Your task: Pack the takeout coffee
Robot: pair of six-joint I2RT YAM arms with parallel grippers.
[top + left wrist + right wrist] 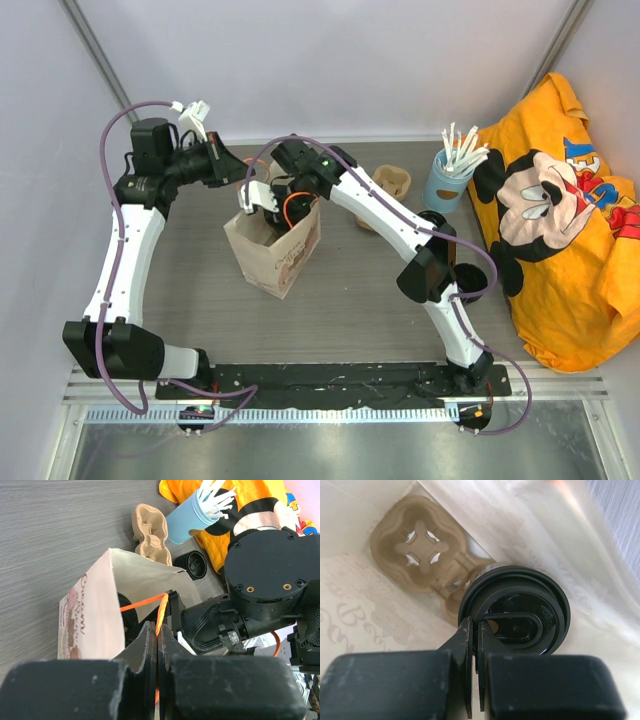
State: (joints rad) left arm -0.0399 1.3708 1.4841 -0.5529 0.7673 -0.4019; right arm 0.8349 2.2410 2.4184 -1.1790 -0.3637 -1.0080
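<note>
The takeout coffee (520, 615), a round black cup with a glossy lid, is inside the paper bag (275, 250). It is over one well of a cardboard carrier (417, 545) lying on the bag's bottom. I cannot tell whether it is seated. My right gripper (474, 625) reaches down into the bag (262, 200) and is shut on the cup's near rim. My left gripper (156, 627) is shut on the bag's orange cord handle (162, 607) at the bag's far rim (237, 168). The bag stands upright and open.
A second cardboard carrier (390, 183) lies behind the right arm. A blue cup of white stirrers (447, 180) stands at the back right. Another black cup (192, 565) sits near it, and one (478, 280) by the right elbow. An orange Mickey shirt (570, 220) covers the right side.
</note>
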